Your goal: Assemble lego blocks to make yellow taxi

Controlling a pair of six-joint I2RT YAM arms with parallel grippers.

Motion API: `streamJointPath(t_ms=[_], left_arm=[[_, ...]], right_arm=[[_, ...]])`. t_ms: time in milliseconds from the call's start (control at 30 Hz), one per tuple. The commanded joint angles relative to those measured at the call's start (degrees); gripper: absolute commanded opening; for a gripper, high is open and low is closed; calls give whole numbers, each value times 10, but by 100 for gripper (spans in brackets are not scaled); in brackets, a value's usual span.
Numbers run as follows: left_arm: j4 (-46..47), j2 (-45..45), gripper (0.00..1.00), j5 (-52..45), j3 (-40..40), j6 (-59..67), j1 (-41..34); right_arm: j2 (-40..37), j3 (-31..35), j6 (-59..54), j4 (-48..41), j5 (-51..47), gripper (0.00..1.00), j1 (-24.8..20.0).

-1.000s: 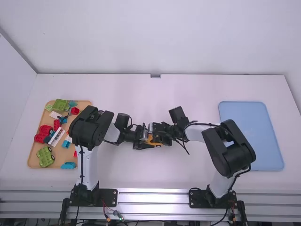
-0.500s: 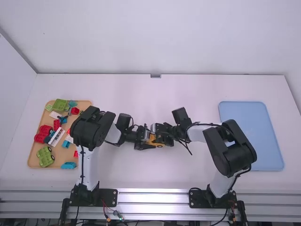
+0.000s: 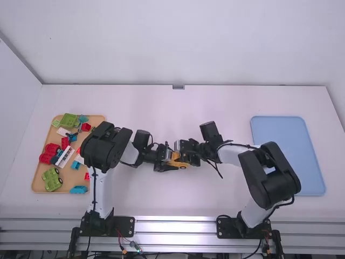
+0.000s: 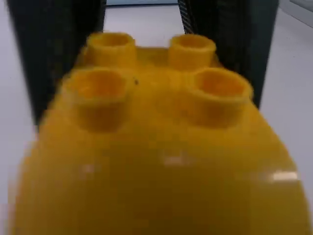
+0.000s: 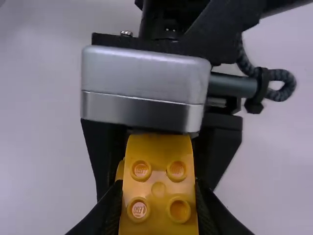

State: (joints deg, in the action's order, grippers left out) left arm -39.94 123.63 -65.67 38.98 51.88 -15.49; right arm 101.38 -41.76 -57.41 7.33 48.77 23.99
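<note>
My left gripper (image 3: 165,162) is low over the middle of the table, face to face with my right gripper (image 3: 188,153). A yellow piece (image 3: 176,160) with a dark wheel shows between them. In the right wrist view, the right gripper (image 5: 159,215) is shut on a rounded yellow block (image 5: 159,191) with four studs up, one finger along each side. The left gripper's black body stands right behind it. The same yellow block (image 4: 156,161) rises close to the camera in the left wrist view, covering whatever lies under it; dark fingers (image 4: 234,44) flank its far studs.
At the left, an orange-tan tray (image 3: 39,181) holds several green, red, blue and white pieces, partly under the left arm. A light blue tray (image 3: 291,156) lies at the right, with the right arm's elbow over its near left corner.
The right arm's elbow and wrist have shifted to the right, uncovering more of the yellow piece. The left gripper has edged slightly right, then kept nearly still.
</note>
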Motion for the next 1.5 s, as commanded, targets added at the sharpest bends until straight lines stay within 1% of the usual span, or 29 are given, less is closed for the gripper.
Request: streamJointPath(t_ms=[0,33,67,100,200,333,700,1033,1333,1467], left_arm=[[5,10,41,8,-5,0,2],[5,10,40,8,-4,0,2],[7,10,43,8,-3,0,2],[7,10,40,8,-3,0,2],[6,10,40,8,-5,0,2],[5,10,40,8,-7,1,2],[6,10,40,8,-4,0,2],[7,10,38,8,-3,0,1],[5,10,37,8,-4,0,1],[5,10,37,8,-4,0,2]], right_arm=[[-3,8,19,-4,-19,0,2],[3,14,19,4,-25,0,2],[8,17,19,12,-27,0,1],[12,20,21,17,-26,0,-1],[21,28,50,44,-21,0,-16],[21,33,51,40,-11,0,-23],[21,39,46,42,12,0,-22],[23,39,47,37,7,0,-22],[61,38,51,66,5,0,-22],[62,38,51,70,-2,0,-7]])
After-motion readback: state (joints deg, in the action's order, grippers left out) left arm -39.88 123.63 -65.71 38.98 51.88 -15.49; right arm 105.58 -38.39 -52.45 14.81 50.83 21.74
